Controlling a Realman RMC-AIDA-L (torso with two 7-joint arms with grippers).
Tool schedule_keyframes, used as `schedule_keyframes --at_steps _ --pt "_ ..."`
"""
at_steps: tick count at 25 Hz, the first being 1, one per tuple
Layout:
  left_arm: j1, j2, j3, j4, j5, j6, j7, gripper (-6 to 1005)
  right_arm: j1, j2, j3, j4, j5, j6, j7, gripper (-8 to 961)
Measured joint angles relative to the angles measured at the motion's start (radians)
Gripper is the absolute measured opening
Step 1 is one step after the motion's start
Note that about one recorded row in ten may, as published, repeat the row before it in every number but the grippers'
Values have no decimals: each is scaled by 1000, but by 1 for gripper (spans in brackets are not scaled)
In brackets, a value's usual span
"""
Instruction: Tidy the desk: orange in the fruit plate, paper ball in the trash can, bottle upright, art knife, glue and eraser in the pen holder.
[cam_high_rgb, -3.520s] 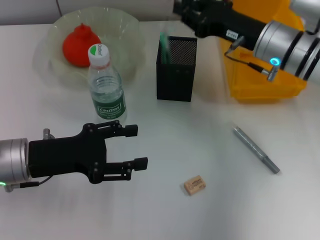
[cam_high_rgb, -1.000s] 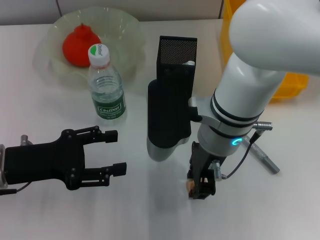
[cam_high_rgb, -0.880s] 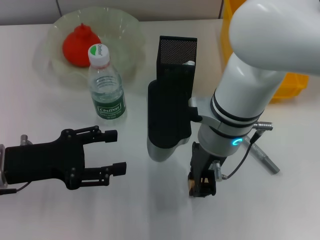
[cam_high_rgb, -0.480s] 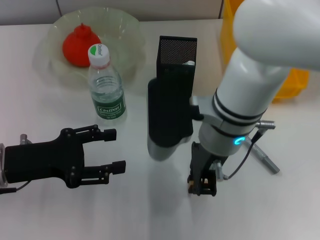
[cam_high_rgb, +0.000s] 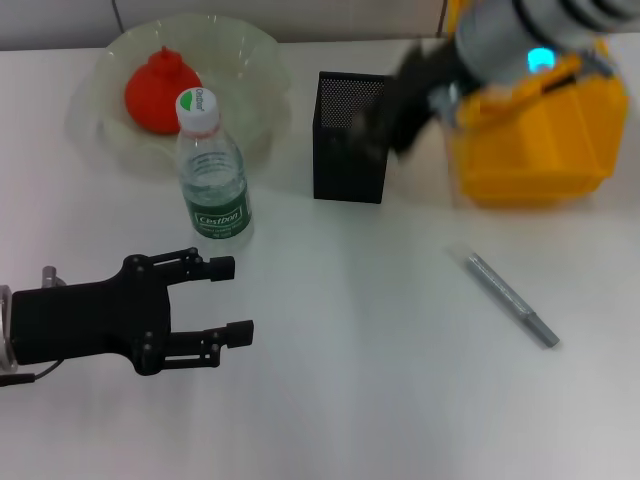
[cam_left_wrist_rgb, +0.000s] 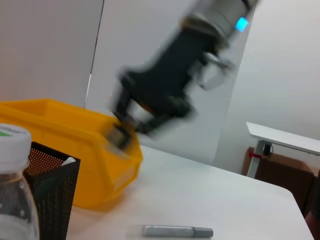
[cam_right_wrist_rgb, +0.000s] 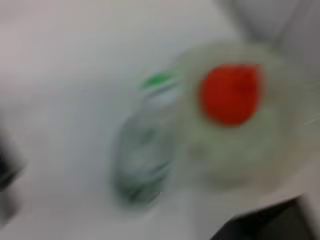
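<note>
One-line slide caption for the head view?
Right gripper blurred beside the pen holder; an art knife lies on the desk.

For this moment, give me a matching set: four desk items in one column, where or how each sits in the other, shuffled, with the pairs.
Items:
1. orange
2. bottle
3. art knife
4. left claw

States:
A. lying flat on the bare desk
B. open, hovering near the bottle
C. inside the fruit plate
D. standing upright in front of the fruit plate

Pairs: 1-C, 2-D, 3-A, 4-B
</note>
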Motion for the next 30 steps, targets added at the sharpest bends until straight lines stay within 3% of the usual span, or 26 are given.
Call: schedule_keyframes --at_steps 5,13,19,22,23,26,30 --pt "-6 -4 0 -1 0 0 2 799 34 -1 24 175 63 207 -38 194" --pt "-5 -1 0 0 0 0 3 799 41 1 24 232 83 275 -45 297" --pt "-5 1 0 3 0 0 3 798 -48 -3 53 66 80 130 -8 427" --pt "-4 3 0 3 0 -1 2 798 -93 -4 101 -38 77 -17 11 505" --pt "-6 3 0 3 0 -1 -1 798 -102 -4 126 -74 71 -133 24 541" --pt "-7 3 0 4 0 -1 -4 798 -100 -4 131 -82 31 -242 50 647" --pt "-14 3 0 4 0 -3 -5 799 -100 -2 54 -27 -102 -275 108 617"
